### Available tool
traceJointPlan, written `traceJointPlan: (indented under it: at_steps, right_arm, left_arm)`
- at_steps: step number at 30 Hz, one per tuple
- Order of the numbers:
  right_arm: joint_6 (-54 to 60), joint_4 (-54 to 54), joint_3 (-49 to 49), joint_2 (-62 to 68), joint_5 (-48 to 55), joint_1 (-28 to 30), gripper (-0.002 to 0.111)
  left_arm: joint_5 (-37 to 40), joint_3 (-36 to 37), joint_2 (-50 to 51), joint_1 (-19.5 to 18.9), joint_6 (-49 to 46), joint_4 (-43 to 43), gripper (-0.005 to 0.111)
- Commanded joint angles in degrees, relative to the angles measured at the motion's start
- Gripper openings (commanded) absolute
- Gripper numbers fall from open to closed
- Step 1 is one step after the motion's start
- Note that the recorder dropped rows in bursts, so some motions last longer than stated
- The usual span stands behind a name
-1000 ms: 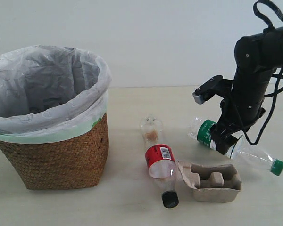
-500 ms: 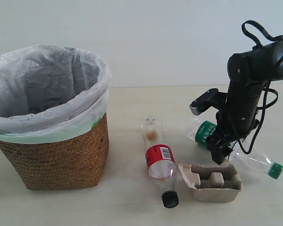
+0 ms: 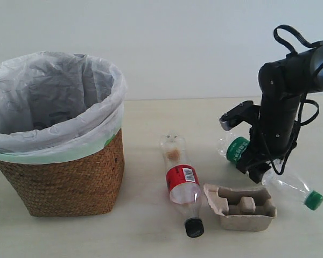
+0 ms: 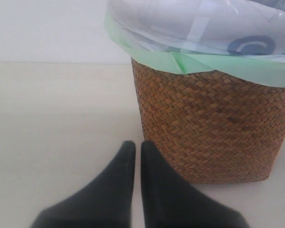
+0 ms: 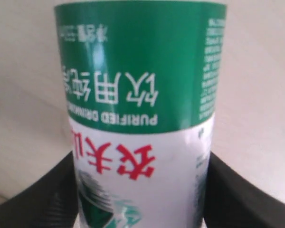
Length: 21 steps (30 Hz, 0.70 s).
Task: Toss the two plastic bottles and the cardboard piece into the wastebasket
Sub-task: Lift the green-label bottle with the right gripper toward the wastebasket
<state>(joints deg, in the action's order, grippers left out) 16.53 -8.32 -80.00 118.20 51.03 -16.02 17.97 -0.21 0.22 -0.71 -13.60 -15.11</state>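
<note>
The green-and-white labelled bottle (image 3: 288,186) lies on the table at the right, its green cap pointing toward the front right. My right gripper (image 3: 253,164) comes down on its labelled part. In the right wrist view the bottle (image 5: 140,71) fills the gap, with the black fingers (image 5: 52,190) of the right gripper (image 5: 141,164) pressed against both its sides. The red-labelled bottle (image 3: 181,180) with a black cap lies in the middle. The cardboard piece (image 3: 240,207) sits just right of it. The wastebasket (image 3: 64,174) stands at the left. My left gripper (image 4: 134,145) is shut and empty beside the wastebasket (image 4: 209,133).
The white bag liner (image 3: 54,107) folds over the basket rim with a greenish edge. A pale wall runs behind the light table (image 3: 151,123). The right arm's black cable (image 3: 290,37) loops above its wrist.
The right arm has dropped and shifted slightly left onto the green-labelled bottle. The bottle has turned a little, its cap end moving toward the front. Nothing else has moved.
</note>
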Motion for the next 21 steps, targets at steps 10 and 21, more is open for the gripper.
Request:
traceJointPlan:
  at_steps: [10, 21]
  right_arm:
    - [-11.8, 1.8, 3.0, -18.6, -23.0, 0.1, 0.0]
    - [-14.4, 13.0, 27.4, -33.8, -55.9, -1.1, 0.0]
  left_arm:
    - [0.0, 0.2, -0.2, -0.2, -0.1, -0.1, 0.004]
    - [0.0, 0.2, -0.2, -0.2, -0.1, -0.1, 0.004]
